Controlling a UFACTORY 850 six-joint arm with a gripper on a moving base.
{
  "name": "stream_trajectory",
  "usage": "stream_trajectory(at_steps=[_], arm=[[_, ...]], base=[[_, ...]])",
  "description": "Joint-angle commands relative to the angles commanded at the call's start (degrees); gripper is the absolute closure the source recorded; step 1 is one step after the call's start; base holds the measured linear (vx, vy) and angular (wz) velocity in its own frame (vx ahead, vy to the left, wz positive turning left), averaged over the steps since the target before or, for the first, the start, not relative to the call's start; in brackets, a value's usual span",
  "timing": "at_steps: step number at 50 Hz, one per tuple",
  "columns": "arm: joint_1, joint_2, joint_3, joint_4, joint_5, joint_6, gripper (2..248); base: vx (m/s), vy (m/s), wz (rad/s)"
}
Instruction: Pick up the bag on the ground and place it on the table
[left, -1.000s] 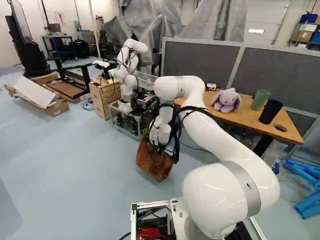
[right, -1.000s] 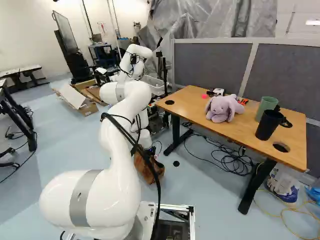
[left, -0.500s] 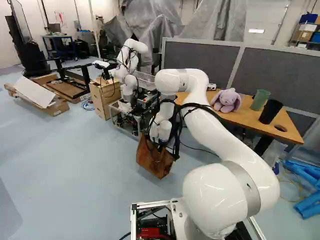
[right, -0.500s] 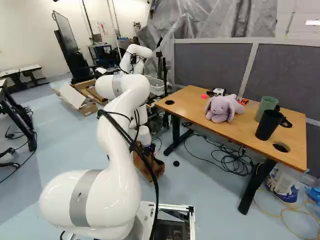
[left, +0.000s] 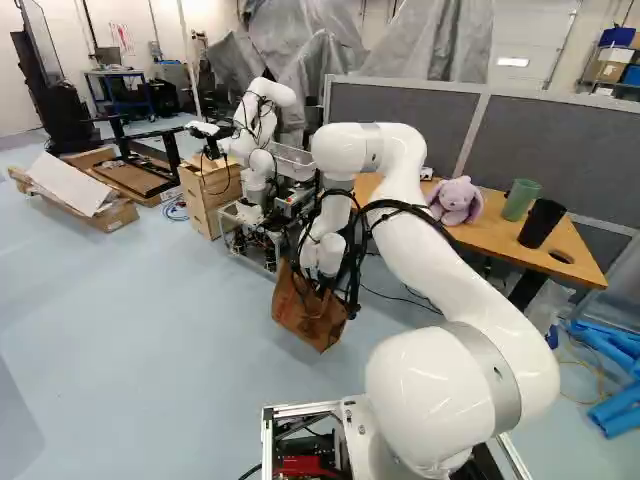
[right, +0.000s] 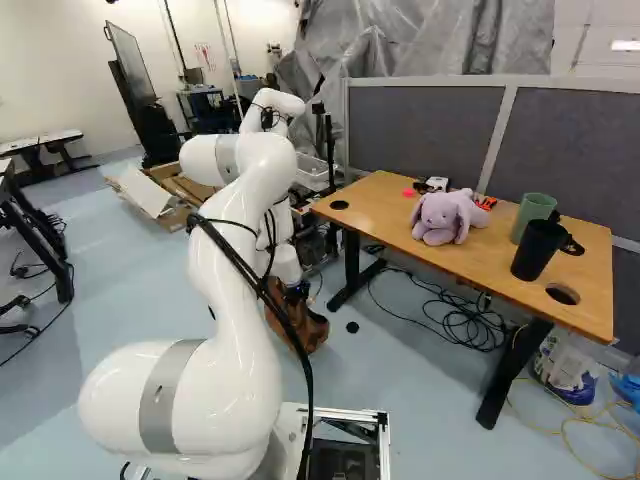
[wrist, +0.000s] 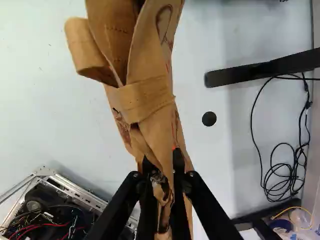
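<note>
At the middle of the left base view, my gripper (left: 322, 285) points down at the top of the brown bag (left: 310, 318), partly hidden by cables. The bag hangs tilted below it; the gap to the floor is hard to judge. In the wrist view the gripper (wrist: 164, 167) is shut on the bag's tan strap material, pinched between both fingers, with the bag (wrist: 150, 100) stretching out ahead of them. The right base view shows the wooden table (right: 375, 207) to the right of the arm and bag, apart from them and higher.
On the table sit a purple plush rabbit (right: 440, 218), a green cup (right: 534, 212) and a black mug (right: 537, 250). A black table leg (right: 352, 265) stands close beside the bag, with coiled cables (right: 465, 320) under the table. Another robot (left: 258, 140) stands behind.
My arm's elbow and wrist have risen, and the bag has come up slightly with the gripper, turning a little. The base has not moved.
</note>
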Motion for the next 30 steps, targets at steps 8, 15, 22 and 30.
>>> stream_trajectory(at_steps=[8,15,22,30], arm=[[0.0,1.8,1.3,0.0,0.0,0.0,225],[0.0,3.3,2.4,0.0,0.0,0.0,225],[0.0,4.8,3.5,0.0,0.0,0.0,225],[0.0,6.6,4.7,0.0,0.0,0.0,225]], base=[[0.000,0.000,0.000],[0.000,0.000,0.000],[0.000,0.000,0.000],[0.000,0.000,0.000]])
